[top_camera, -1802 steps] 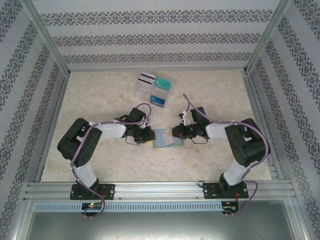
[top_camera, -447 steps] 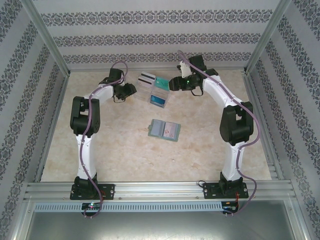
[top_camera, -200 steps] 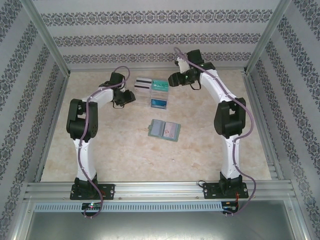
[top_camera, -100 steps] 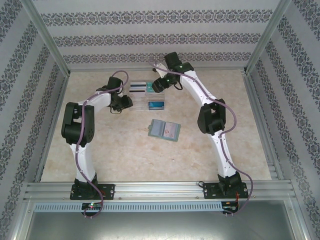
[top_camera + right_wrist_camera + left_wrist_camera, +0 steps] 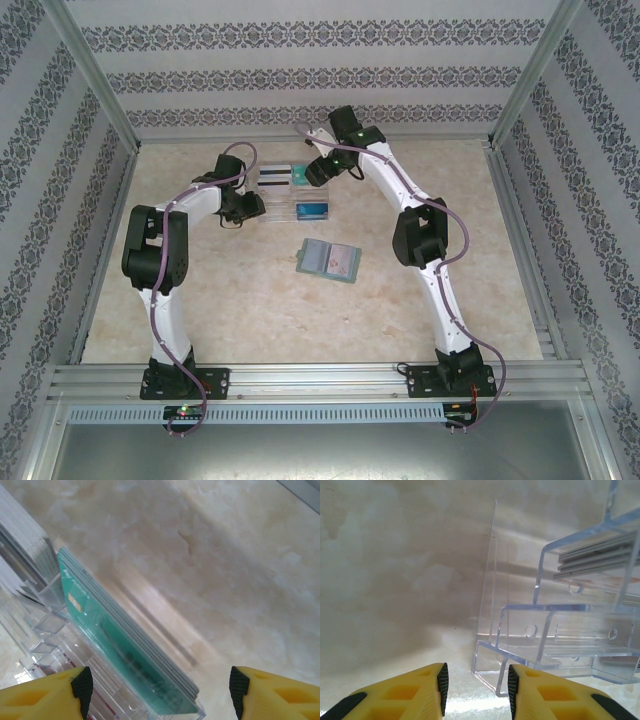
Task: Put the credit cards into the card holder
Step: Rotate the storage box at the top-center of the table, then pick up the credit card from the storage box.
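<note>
At the far middle of the table point(image 5: 200, 300), a clear plastic stand point(image 5: 290, 197) is reached by both arms, one from either side. The left gripper point(image 5: 256, 207) is held just beside the stand's left edge. In the left wrist view its yellow fingers point(image 5: 405, 692) are set a little apart with nothing pinched between them, and the stand's near corner is seen just beyond the gap. The right gripper point(image 5: 313, 172) is held at the stand's far right corner. In the right wrist view its fingers are spread wide and nothing is gripped. A stack of teal cards point(image 5: 115, 645) is seen standing on edge in the stand, between and beyond the fingertips. Whether either gripper touches the stand cannot be told. A white card with black stripes point(image 5: 275, 178) is seen at the stand's back left, and a blue card point(image 5: 313, 210) in its front right tier. The card holder point(image 5: 328, 260) is laid open and flat on the table, well apart from the stand, on the side nearer the arm bases. Pale blue is shown on its left half and pinkish marks on its right.
</note>
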### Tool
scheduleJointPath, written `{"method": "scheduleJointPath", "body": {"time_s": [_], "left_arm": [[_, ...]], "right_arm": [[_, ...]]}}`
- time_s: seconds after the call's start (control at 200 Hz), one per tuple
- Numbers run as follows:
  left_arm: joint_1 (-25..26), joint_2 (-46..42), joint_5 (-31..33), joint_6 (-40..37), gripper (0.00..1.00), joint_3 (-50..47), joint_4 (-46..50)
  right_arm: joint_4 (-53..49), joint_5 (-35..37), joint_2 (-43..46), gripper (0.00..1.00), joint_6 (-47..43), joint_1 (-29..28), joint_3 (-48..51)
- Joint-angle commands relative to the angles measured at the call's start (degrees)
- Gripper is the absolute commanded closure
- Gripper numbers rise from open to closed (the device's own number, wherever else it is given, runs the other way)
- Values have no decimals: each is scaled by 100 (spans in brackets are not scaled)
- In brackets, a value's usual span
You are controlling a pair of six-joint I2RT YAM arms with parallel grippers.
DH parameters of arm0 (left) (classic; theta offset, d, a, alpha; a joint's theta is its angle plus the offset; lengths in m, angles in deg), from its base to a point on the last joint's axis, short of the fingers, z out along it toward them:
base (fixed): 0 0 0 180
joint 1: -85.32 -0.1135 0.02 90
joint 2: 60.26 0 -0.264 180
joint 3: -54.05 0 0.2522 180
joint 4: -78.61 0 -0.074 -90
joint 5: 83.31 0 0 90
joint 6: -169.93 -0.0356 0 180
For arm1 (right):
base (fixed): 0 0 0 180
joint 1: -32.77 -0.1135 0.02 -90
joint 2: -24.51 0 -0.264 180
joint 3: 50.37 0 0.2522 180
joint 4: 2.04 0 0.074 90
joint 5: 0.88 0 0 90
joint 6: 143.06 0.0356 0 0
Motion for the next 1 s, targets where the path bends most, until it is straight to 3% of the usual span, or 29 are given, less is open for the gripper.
{"method": "scheduleJointPath", "body": {"time_s": [0.0,0.54,0.994], "left_arm": [[64,-14,160,-182,62,-53,440],[51,-102,180,-193,62,-175,414],[55,-96,163,-190,62,-185,414]], "right_arm": [[45,282,-163,26,0,-20,-230],[420,201,38,32,586,174,-257],[447,-60,71,48,633,196,-248]]}}
